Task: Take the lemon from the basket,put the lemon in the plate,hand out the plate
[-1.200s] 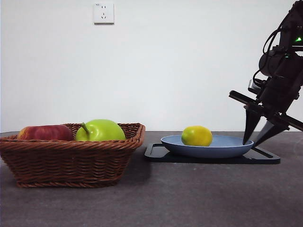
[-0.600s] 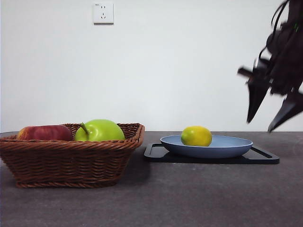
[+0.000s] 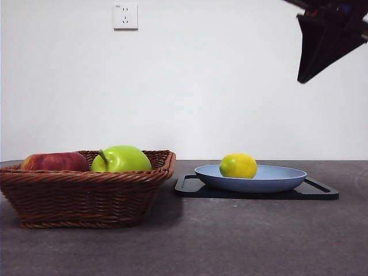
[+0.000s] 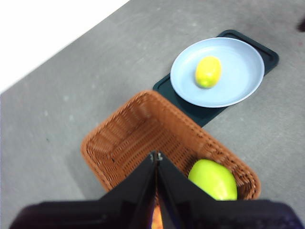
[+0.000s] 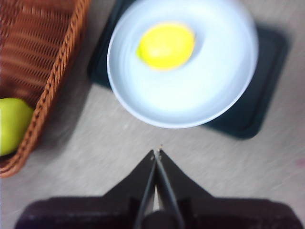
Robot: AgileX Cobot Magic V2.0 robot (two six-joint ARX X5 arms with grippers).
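The lemon (image 3: 238, 165) lies in the blue plate (image 3: 279, 180), left of its middle, also in the left wrist view (image 4: 208, 71) and the right wrist view (image 5: 167, 46). The plate (image 5: 190, 102) rests on a black tray (image 3: 322, 193). The wicker basket (image 3: 86, 195) stands to the left. My right gripper (image 3: 302, 76) hangs high at the top right, shut and empty (image 5: 157, 150), above the table beside the plate. My left gripper (image 4: 155, 155) is shut and empty, high over the basket (image 4: 138, 133); the front view does not show it.
The basket holds a green apple (image 3: 122, 158) and a red apple (image 3: 54, 161). The green apple also shows in the left wrist view (image 4: 213, 179) and the right wrist view (image 5: 12, 125). A wall socket (image 3: 125, 16) is on the white back wall.
The right gripper has risen from the plate's right rim to the top right corner, and its open jaws have closed. Lemon, plate and basket have not moved.
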